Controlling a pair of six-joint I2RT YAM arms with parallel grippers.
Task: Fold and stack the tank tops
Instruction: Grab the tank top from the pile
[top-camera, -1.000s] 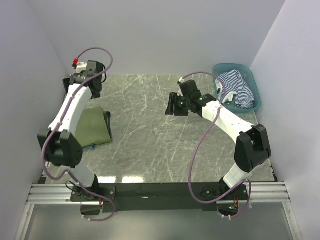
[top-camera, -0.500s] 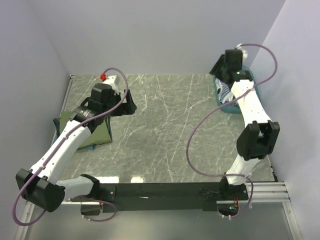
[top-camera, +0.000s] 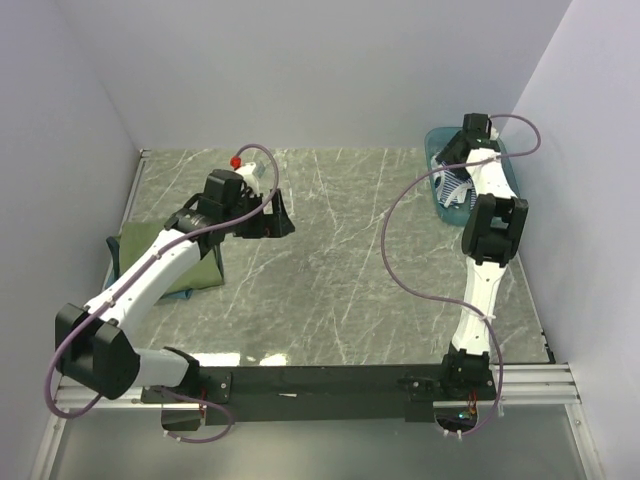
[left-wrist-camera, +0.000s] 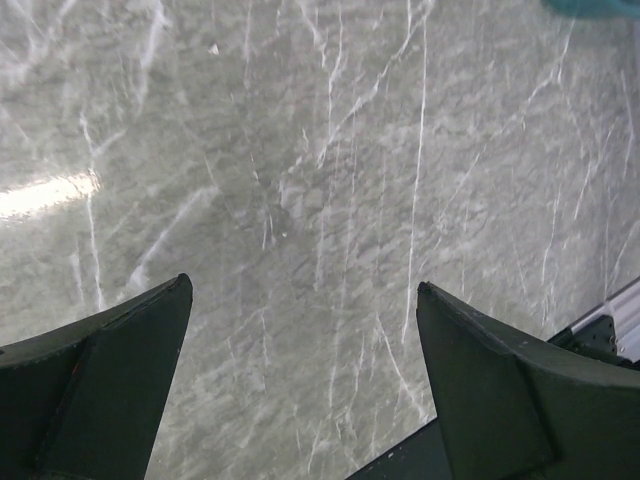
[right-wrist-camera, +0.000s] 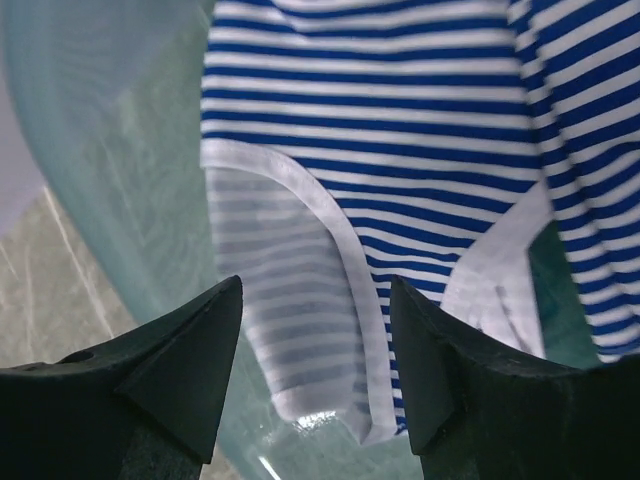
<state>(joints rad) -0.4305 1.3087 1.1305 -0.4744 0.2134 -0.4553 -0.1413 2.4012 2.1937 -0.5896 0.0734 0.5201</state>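
The navy-and-white striped tank top (right-wrist-camera: 400, 120) lies bunched in the teal basket (right-wrist-camera: 100, 150) at the back right, and it also shows in the top view (top-camera: 457, 187). My right gripper (right-wrist-camera: 315, 285) is open just above its white-trimmed edge and holds nothing; in the top view it (top-camera: 452, 160) hangs over the basket (top-camera: 434, 136). The olive-green top (top-camera: 198, 270) lies folded at the left, with a thin teal-blue edge (top-camera: 178, 293) showing under it. My left gripper (top-camera: 276, 216) is open and empty over bare marble (left-wrist-camera: 300, 200), to the right of that pile.
White walls close in the back, left and right of the marble table (top-camera: 330, 280). The left arm lies across part of the folded pile. A black rail (top-camera: 320, 382) runs along the near edge. A corner of the basket (left-wrist-camera: 600, 5) shows in the left wrist view.
My right gripper has swung from mid-table to the basket and come down over the striped top. My left gripper has moved from the back left corner toward the table's middle.
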